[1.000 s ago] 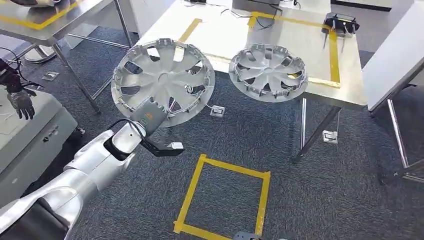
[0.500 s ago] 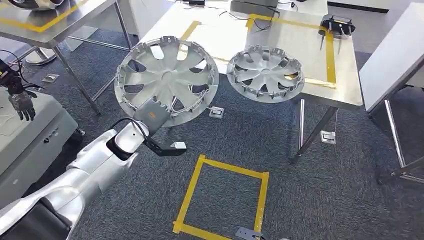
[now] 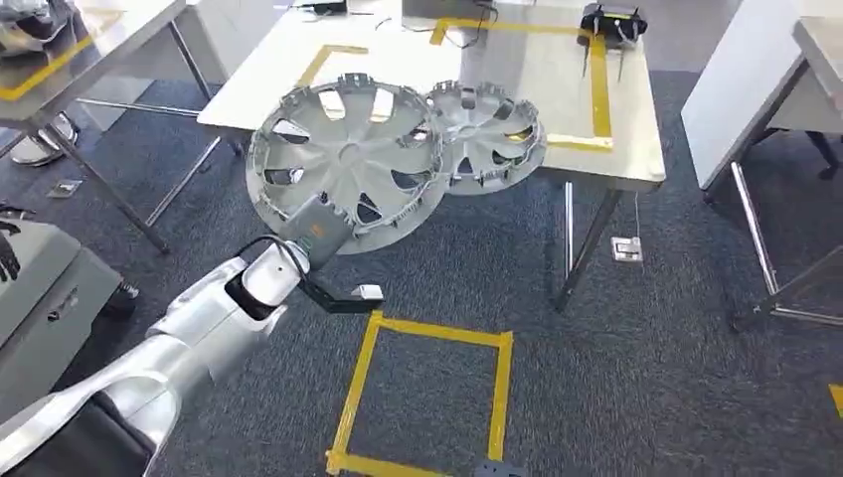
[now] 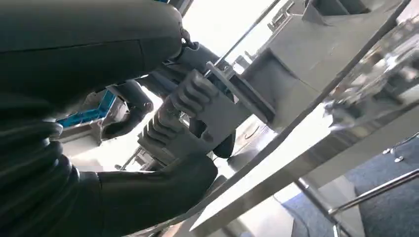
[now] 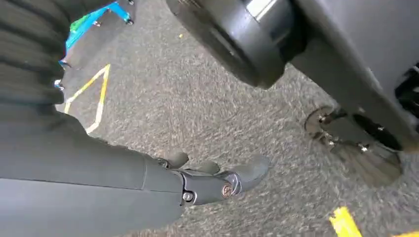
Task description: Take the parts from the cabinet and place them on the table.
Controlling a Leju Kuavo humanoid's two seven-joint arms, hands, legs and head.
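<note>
While the left hand [image 3: 316, 227] grips the silver hubcap [image 3: 348, 164] by its near rim, fingers clamped on the edge as the left wrist view shows, the disc is carried face-up, tilted, out ahead of the arm. Its right edge overlaps a second hubcap [image 3: 489, 134] already lying at the near edge of the tabletop [image 3: 626, 159]. So the landing spot lies straight ahead and slightly right, beyond the held rim. The right hand [image 5: 217, 180] hangs low over the carpet, holding nothing, fingers loosely apart.
</note>
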